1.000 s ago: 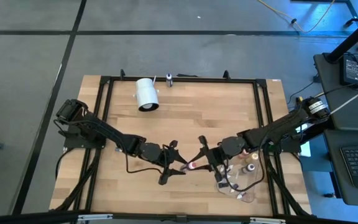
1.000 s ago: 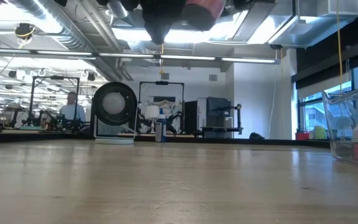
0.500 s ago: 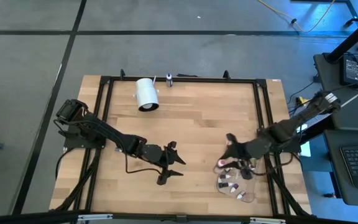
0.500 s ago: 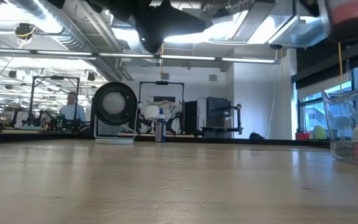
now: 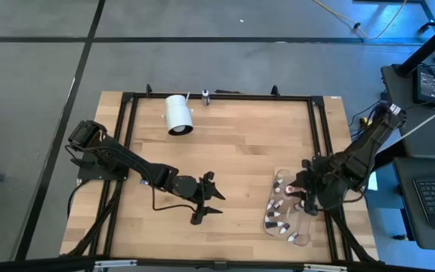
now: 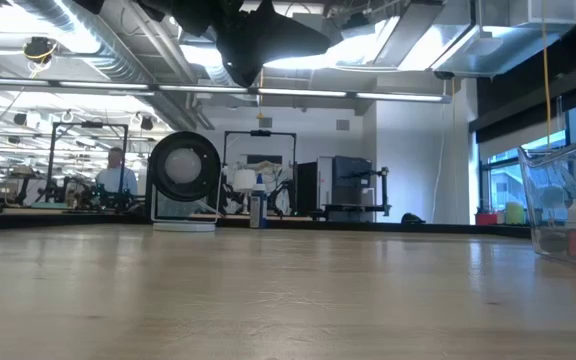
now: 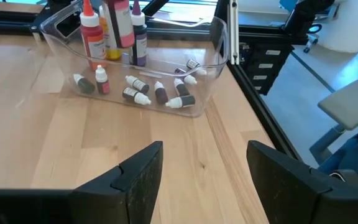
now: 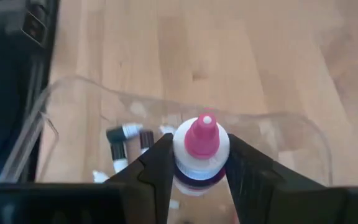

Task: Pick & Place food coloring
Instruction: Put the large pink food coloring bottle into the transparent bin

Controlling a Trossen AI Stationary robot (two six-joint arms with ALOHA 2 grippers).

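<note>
While the left gripper (image 5: 211,202) hangs with its fingers (image 7: 135,180) spread wide and nothing between them, over the middle of the table (image 5: 232,143) toward its near edge, the right gripper (image 8: 197,168) is the one carrying something. Its two fingers (image 8: 157,168) are pinched against the white collar of a larger bottle (image 8: 200,152) with a pink dropper tip, which stands upright in the grip. In the high view the right gripper (image 5: 306,198) sits above the clear plastic container (image 5: 279,181) at the table's near right corner, by the right edge.

The food coloring (image 7: 138,90) lies inside that container: small dropper bottles with white caps and dark or reddish contents, most on their sides across the bottom, one small red one (image 7: 102,81) upright. From above they show as a scatter of little white-capped shapes (image 5: 279,219). Taller bottles, a red one (image 7: 91,34) and a dark purple one (image 7: 138,37) among them, stand upright at the far side of the container in the left wrist view.

A large white cylinder (image 5: 177,114) lies on its side near the table's far edge, toward the left corner, well apart from both grippers. In the low view a person (image 6: 118,175) is visible in the room beyond.
</note>
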